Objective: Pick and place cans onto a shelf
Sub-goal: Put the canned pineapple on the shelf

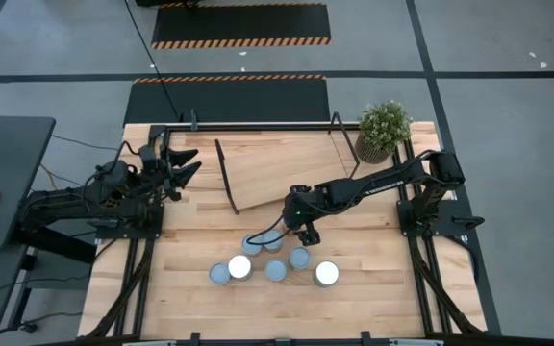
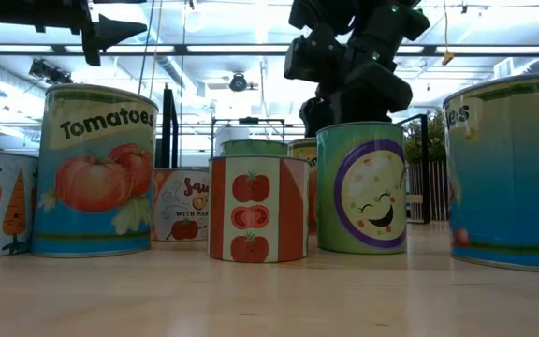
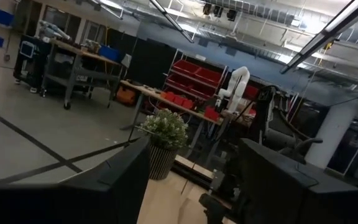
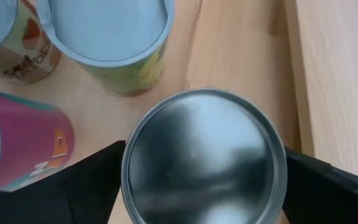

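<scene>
Right tool (image 4: 204, 186): fingers astride 1 shiny-topped can (image 4: 204, 158), grip unconfirmed | cans (image 1: 277, 269): cluster on worktop (image 1: 373, 288) just before the shelf (image 1: 277, 168) | labels show in low and right wrist views | left tool (image 1: 183, 163): spread, left of shelf.

You look down at grey floor (image 1: 508, 58) around wooden table (image 1: 373, 298). Two black mats with orange-striped edges (image 1: 241, 24) lie on floor beyond table. Dark lines cross floor. Dark desk (image 1: 3, 163) stands left of table. Small green potted plant (image 1: 384, 129) sits at table's far right corner. Farther off in room you see workbench (image 3: 73, 62), red bins (image 3: 197, 78) on shelves, white robot arm (image 3: 235, 84). Long bright ceiling lights (image 2: 223, 47) run overhead.
</scene>
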`<act>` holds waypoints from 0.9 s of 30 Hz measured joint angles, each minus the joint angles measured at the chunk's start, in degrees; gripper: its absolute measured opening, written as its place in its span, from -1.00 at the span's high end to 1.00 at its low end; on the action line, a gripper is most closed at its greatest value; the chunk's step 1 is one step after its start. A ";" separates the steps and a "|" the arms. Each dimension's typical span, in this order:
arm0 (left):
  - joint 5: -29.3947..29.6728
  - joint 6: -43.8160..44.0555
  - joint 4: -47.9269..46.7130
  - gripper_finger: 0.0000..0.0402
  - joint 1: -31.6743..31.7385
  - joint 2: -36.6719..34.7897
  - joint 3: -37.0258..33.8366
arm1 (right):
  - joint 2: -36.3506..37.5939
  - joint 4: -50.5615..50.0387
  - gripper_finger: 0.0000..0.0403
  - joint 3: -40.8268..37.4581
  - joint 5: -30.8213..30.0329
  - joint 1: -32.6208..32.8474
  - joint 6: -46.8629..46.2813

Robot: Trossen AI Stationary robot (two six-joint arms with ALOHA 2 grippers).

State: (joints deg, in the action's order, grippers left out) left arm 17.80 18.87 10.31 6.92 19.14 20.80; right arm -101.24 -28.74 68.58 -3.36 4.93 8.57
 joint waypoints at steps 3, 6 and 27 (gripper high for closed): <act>0.02 0.00 -0.07 -0.23 0.00 0.00 0.00 | 0.34 0.19 -0.72 0.01 0.14 -0.27 -1.31; 0.00 0.00 -0.13 -0.23 0.00 0.00 0.00 | 0.34 -0.63 -0.62 0.41 1.70 -1.03 -2.73; 0.47 1.49 -2.78 -0.23 0.00 0.00 -0.07 | 12.08 -16.24 -0.66 10.04 9.02 -21.47 23.08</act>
State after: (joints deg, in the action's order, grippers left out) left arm 18.28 20.36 7.52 6.92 19.14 20.73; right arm -89.16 -44.98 78.61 5.66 -16.54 31.65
